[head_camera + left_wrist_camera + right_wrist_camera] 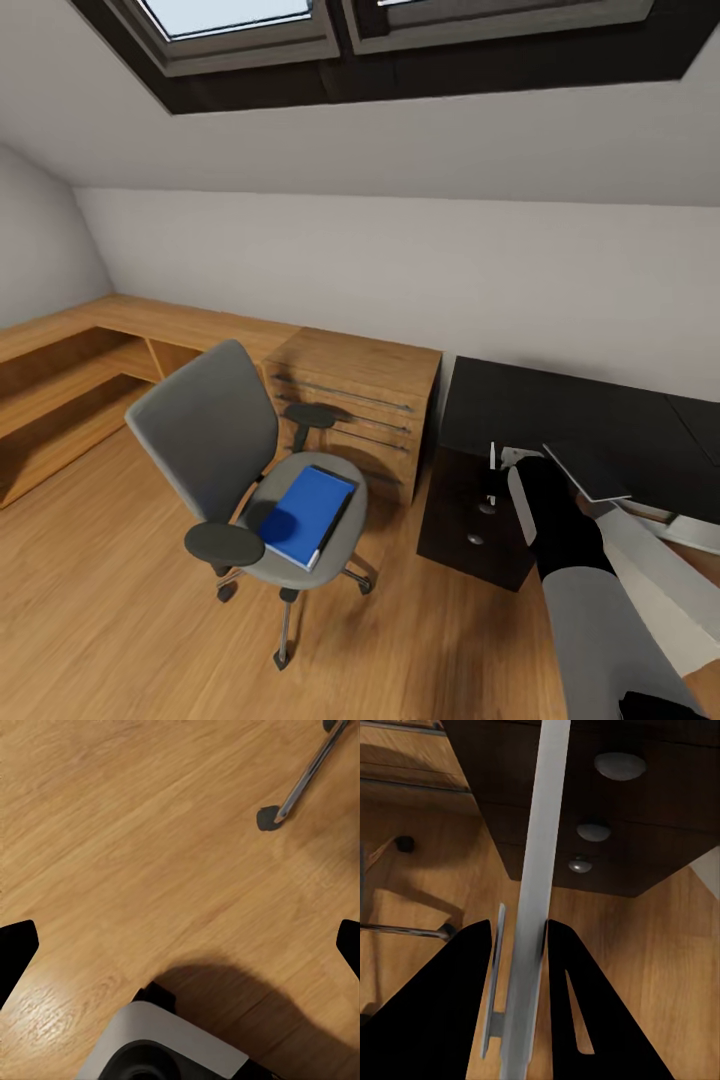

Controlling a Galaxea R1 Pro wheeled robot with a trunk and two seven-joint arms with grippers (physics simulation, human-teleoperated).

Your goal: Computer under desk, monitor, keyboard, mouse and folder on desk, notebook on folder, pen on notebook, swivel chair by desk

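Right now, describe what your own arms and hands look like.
In the head view, the right arm has a glossy black forearm segment and light grey and white casing nearer the body. The right hand has two flat black fingers tapering to points. The left hand's black fingertips show at the wrist view's edges, above a white-and-black rounded housing.

Light-wood dresser (352, 405) beside long wooden shelving (75, 385).
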